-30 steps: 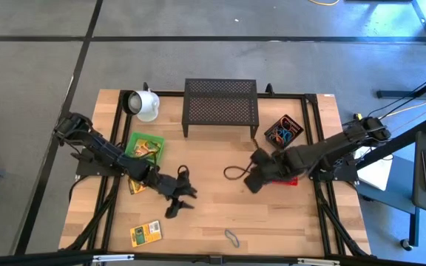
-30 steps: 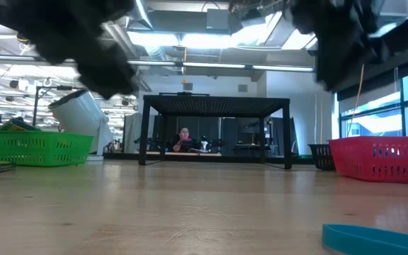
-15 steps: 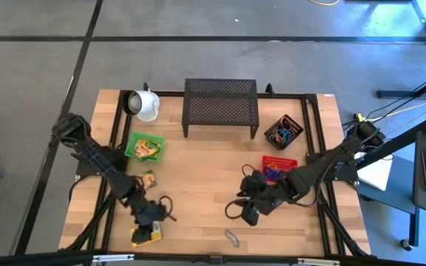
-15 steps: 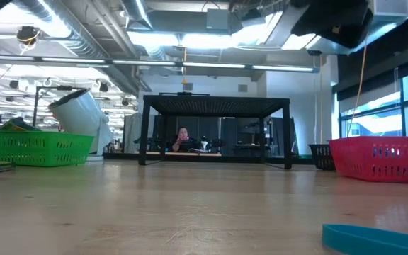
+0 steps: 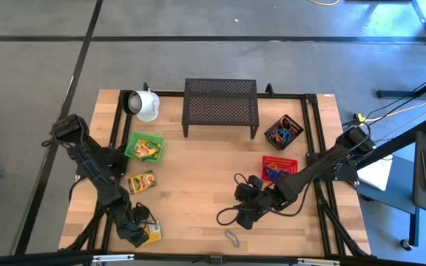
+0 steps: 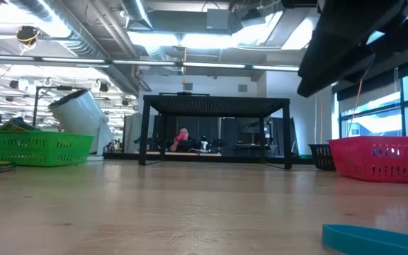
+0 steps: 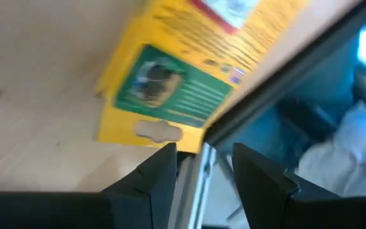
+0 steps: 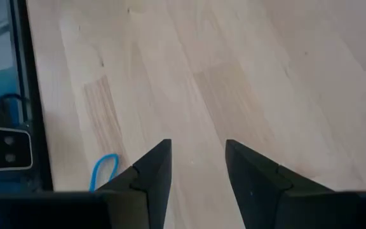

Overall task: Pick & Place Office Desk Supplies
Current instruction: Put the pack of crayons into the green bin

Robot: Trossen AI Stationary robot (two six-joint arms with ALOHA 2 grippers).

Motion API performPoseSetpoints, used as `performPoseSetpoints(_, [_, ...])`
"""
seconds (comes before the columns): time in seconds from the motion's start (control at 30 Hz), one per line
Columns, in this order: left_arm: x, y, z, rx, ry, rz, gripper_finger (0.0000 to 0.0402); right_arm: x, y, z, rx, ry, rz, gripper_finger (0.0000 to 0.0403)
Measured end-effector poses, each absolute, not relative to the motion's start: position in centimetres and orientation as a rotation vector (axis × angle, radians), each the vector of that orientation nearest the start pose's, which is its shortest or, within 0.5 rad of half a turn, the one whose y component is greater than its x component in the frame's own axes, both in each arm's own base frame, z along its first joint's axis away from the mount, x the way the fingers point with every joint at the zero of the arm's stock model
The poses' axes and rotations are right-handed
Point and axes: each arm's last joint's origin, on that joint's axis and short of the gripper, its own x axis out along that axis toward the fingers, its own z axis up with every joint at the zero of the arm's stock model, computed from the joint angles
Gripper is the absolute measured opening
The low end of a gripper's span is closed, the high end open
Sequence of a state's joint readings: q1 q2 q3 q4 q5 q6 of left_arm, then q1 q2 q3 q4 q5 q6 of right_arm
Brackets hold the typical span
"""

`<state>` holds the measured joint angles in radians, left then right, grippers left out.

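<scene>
A yellow-and-green crayon box (image 5: pixel 152 233) (image 7: pixel 183 70) lies flat at the table's near left corner. My left gripper (image 5: pixel 136 235) (image 7: pixel 203 152) hovers open at that box's end, over the table's edge rail. Its fingertips stop just short of the box. A second crayon box (image 5: pixel 140 182) lies farther in. A blue-grey rubber band (image 5: pixel 231 237) (image 8: pixel 103 168) (image 6: pixel 374 237) rests on the wood by the near edge. My right gripper (image 5: pixel 244 218) (image 8: pixel 197 146) hangs open above bare wood, just beyond that band.
A green basket (image 5: pixel 146 147) holding crayon boxes and a white mug (image 5: pixel 145 104) are at the far left. The black mesh rack (image 5: pixel 221 106) is at the back middle. A red basket (image 5: pixel 279 168) and a black basket of rubber bands (image 5: pixel 285 131) are on the right.
My left gripper has swung from the table's middle toward the near left corner and rolled its wrist, ending at the crayon box there. My right gripper has moved from beside the red basket toward the near edge and lower, nearing the rubber band.
</scene>
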<state>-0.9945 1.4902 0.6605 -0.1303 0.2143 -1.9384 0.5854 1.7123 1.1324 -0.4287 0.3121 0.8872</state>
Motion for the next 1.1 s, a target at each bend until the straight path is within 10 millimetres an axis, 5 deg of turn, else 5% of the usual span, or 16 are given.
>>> performPoseSetpoints(0.3, [11.8, -22.9, 14.4, -1.222, 1.602, 0.332, 0.015, 29.3, 18.4, 20.0, 0.372, 0.939, -0.145, 0.0148])
performPoseSetpoints(1.1, [12.0, -21.6, 13.8, -1.066, 1.326, 0.406, 0.0144, 29.3, 18.4, 20.0, 0.372, 0.937, -0.147, 0.0148])
